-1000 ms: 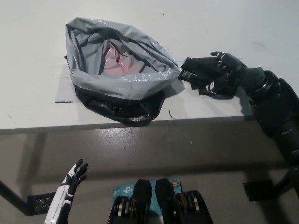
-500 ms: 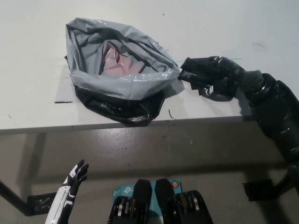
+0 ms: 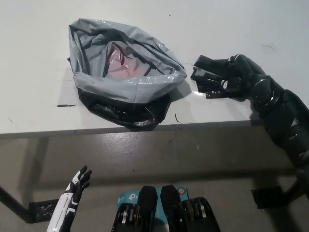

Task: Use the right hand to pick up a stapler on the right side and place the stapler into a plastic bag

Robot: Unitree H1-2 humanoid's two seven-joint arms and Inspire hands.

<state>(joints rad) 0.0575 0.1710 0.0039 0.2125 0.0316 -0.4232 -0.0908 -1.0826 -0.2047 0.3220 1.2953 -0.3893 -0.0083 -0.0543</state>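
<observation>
the robot's black right hand [image 3: 237,77] comes in from the right across the white tabletop [image 3: 38,43] and is closed on the right end of a black stapler [image 3: 206,76], fingers curled over its top and side. the stapler's free end points left, towards a grey plastic bag [image 3: 130,89], and sits just beside the bag's right rim with only a narrow strip of bare tabletop between them. black on black, it is hard to tell whether the stapler rests on the tabletop or is held slightly above it. the bag stands left of centre with its mouth wide open and facing up. its crumpled grey rim is folded outward, and its black lower part reaches down to the tabletop's front edge. inside it something pale pink and crinkled [image 3: 120,65] lies against the far wall. the raised right side of the rim stands between the stapler and the opening. a short dark strip [image 3: 65,105] lies flat on the tabletop just left of the bag's base. the white left hand [image 3: 77,186] rests at the lower left, below the tabletop's front edge and well apart from everything, its dark fingers spread and holding nothing.
</observation>
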